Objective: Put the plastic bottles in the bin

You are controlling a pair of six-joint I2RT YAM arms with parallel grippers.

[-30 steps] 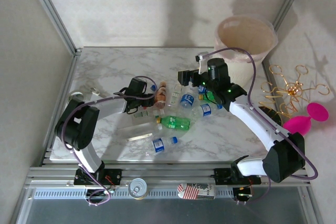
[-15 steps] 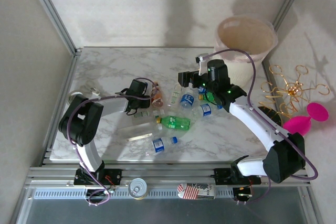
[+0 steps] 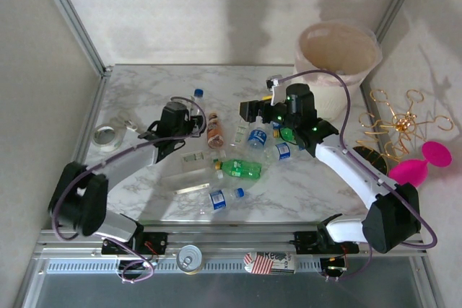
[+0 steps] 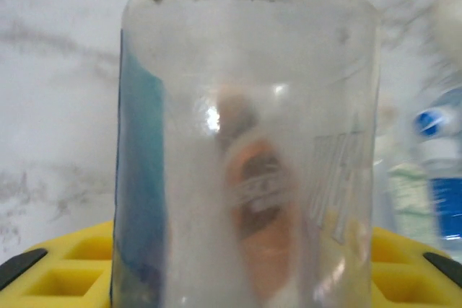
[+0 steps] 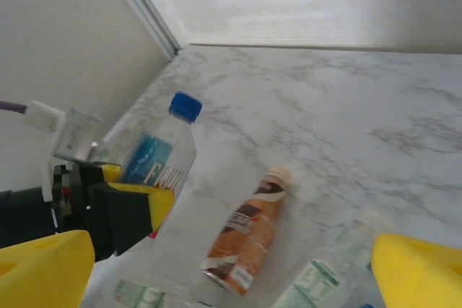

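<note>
My left gripper (image 3: 184,117) is shut on a clear plastic bottle (image 3: 193,103) with a blue cap and blue label, held tilted above the left-centre of the table. In the left wrist view that bottle (image 4: 245,106) stands between my yellow fingers (image 4: 58,268). My right gripper (image 3: 249,111) hangs open above the bottle pile, nothing between its yellow fingertips (image 5: 43,268). Its view shows the held bottle (image 5: 155,156) and an orange-labelled bottle (image 5: 245,239) lying on the marble. Several more bottles lie mid-table, among them a green one (image 3: 240,169). The cream bin (image 3: 339,52) stands at the back right.
A tape roll (image 3: 106,135) lies at the table's left edge. A gold wire rack (image 3: 401,124) and a pink goblet (image 3: 422,164) sit to the right of the table. A can (image 3: 190,257) rests on the front rail. Metal frame posts run along both back corners.
My left gripper has shut on the clear blue-capped bottle and carried it up, away from the orange-labelled bottle. The right arm has barely shifted.
</note>
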